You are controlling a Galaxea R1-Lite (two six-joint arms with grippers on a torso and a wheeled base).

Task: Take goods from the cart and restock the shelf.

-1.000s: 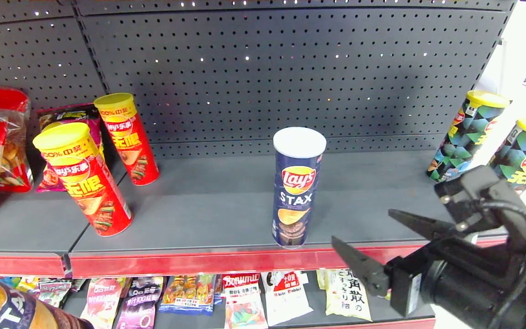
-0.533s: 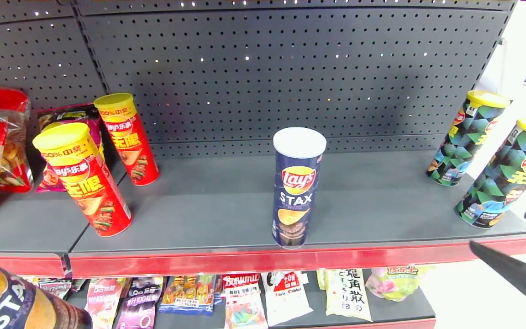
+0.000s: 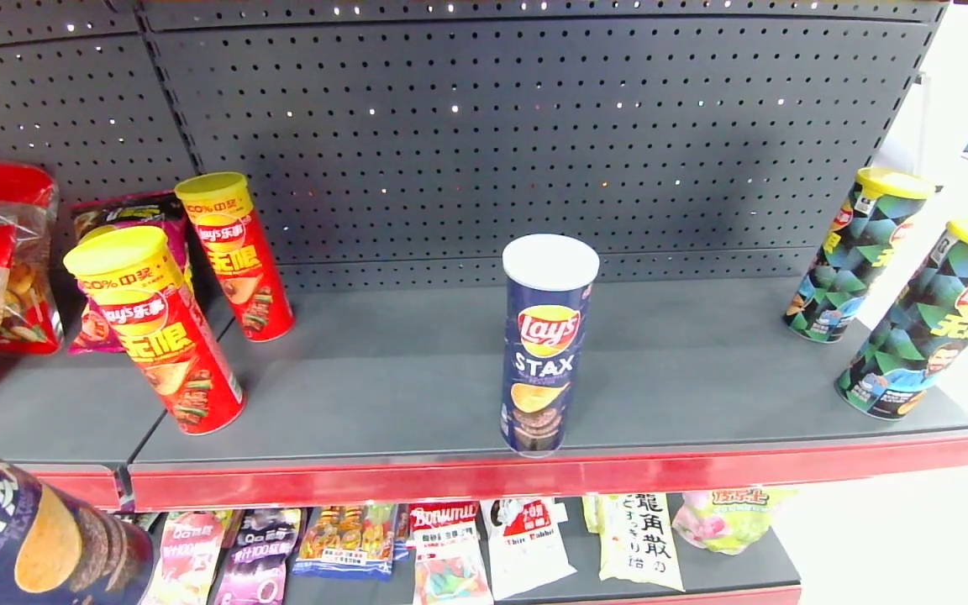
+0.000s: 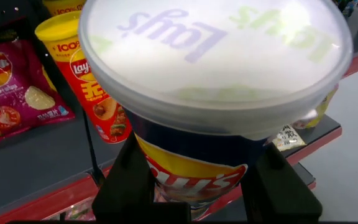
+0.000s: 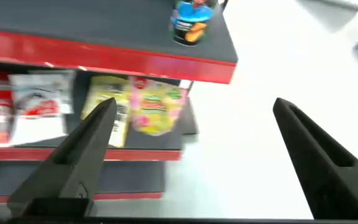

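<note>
Left jaws grip a blue can (image 4: 194, 158) in front of the shelf (image 3: 417, 382); right jaws gape empty.

The blue can shows at the lower left of the head view, before the shelf's left end. The left jaws clamp its sides and its white lid (image 4: 216, 56) faces the wrist camera. A second can (image 3: 547, 344) of the same kind stands upright at the shelf's front edge, mid-shelf. It is well apart from two red cans (image 3: 156, 328) at the left and two green-patterned cans (image 3: 921, 323) at the right. The right jaws are spread wide with nothing between them, off the shelf's right end, facing snack bags (image 5: 154, 106) on the lower shelf (image 3: 753, 571).
</note>
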